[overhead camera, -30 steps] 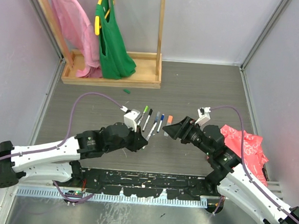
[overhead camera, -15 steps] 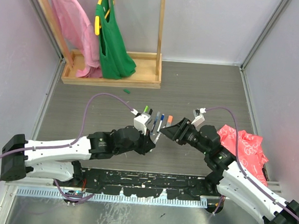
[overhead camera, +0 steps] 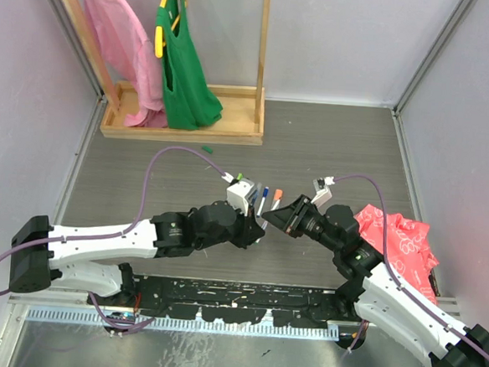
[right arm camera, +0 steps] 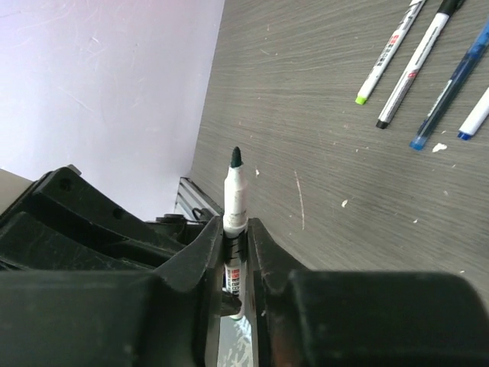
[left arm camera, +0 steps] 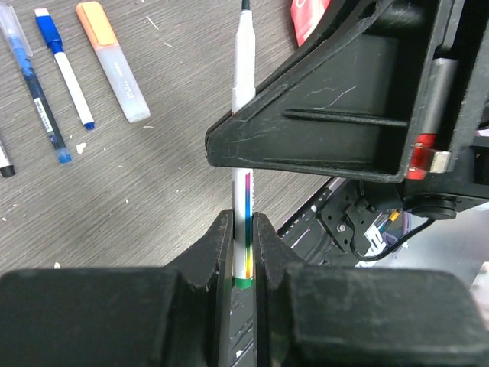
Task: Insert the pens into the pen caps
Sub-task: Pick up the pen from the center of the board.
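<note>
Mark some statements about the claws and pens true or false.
1. The left claw grips a white pen by its green end. True.
2. The right claw clamps that same pen. True.
3. That pen's tip is capped. False: its dark tip is bare.
4. The orange marker is held in the air. False: it lies on the table.

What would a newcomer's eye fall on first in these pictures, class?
First, the left gripper and right gripper meeting tip to tip at the centre, both clamped on one white pen with a dark green tip. Then the loose pens lying in a row just beyond them, and the pink garment and green garment hanging on the wooden rack at the far left.
</note>
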Controlling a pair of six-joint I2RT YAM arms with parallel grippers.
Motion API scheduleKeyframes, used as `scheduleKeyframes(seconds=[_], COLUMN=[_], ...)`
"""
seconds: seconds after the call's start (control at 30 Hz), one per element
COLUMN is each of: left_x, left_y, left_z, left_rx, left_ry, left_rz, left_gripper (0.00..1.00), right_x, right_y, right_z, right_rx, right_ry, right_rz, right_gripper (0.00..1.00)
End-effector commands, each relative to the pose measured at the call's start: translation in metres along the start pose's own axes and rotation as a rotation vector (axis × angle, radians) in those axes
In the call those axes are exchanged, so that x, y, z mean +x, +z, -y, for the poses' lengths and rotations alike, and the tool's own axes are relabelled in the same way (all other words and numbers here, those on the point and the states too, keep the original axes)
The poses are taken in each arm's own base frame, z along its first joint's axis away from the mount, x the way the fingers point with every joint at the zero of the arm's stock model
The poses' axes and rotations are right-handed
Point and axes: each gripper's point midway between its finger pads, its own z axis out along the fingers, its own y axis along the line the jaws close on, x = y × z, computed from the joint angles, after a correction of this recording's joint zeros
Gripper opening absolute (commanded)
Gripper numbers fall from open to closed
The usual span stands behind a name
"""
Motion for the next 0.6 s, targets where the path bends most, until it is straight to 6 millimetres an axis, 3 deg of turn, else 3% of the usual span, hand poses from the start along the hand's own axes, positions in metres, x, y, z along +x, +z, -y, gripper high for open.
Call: scheduleKeyframes(seconds=[0.0,0.07,0.17,0.3,0.57], left_x=[-0.028,-0.027,-0.027,-0.027,-0.031], left_y=[-0.001,-0.001,-0.004,-0.009,-0.024], left_z=[0.025,0.023,0.018,0.009,-0.01], left_rx=[0.071,0.063,0.041,0.011,-0.057], left_ry=[-0.019,-0.023,-0.031,-0.032,-0.012], left_rz=[0.077,0.076,0.081,0.09,0.123], left_gripper=[0.0,0.04,0.16,0.3,0.44], right_x=[-0.006,-0.006,-0.009,-0.012,-0.016], right_y=[0.0,0.0,-0.002,-0.004,-0.01], right_z=[-0.014,-0.012,-0.011,-0.01,0.003], right_rx=[-0.057,-0.043,-0.029,-0.011,0.063], right_ry=[-0.031,-0.04,-0.051,-0.075,-0.099], right_rz=[0.014,0.019,0.033,0.043,0.07], right_gripper=[0.12,0.04,0.0,0.0,0.0])
